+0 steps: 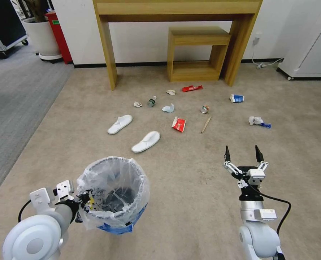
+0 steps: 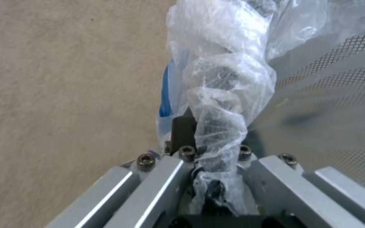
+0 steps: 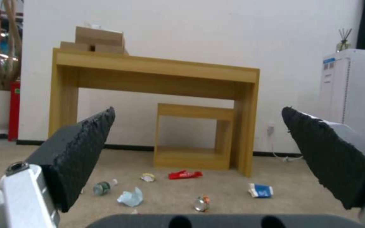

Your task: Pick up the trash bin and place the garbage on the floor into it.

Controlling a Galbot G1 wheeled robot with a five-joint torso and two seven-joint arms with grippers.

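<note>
You've got the bin (image 1: pixel 113 193) in hand: left gripper (image 1: pixel 81 199) is clamped on its bagged rim, fingers pinching plastic and mesh wall in the left wrist view. The bin looks held just above the floor (image 1: pixel 189 202), so the pickup step seems done. Right of the bin, your right gripper (image 1: pixel 243 156) hovers empty, fingers spread wide. Beyond the bin lie two slippers (image 1: pixel 146 141), then a red wrapper (image 1: pixel 178 124), stick (image 1: pixel 205 124) and can (image 1: pixel 204 109); bottle (image 1: pixel 152 101) and carton (image 1: pixel 236 98) farther. Next you likely need to close on the nearest litter and lower the right gripper over one piece.
</note>
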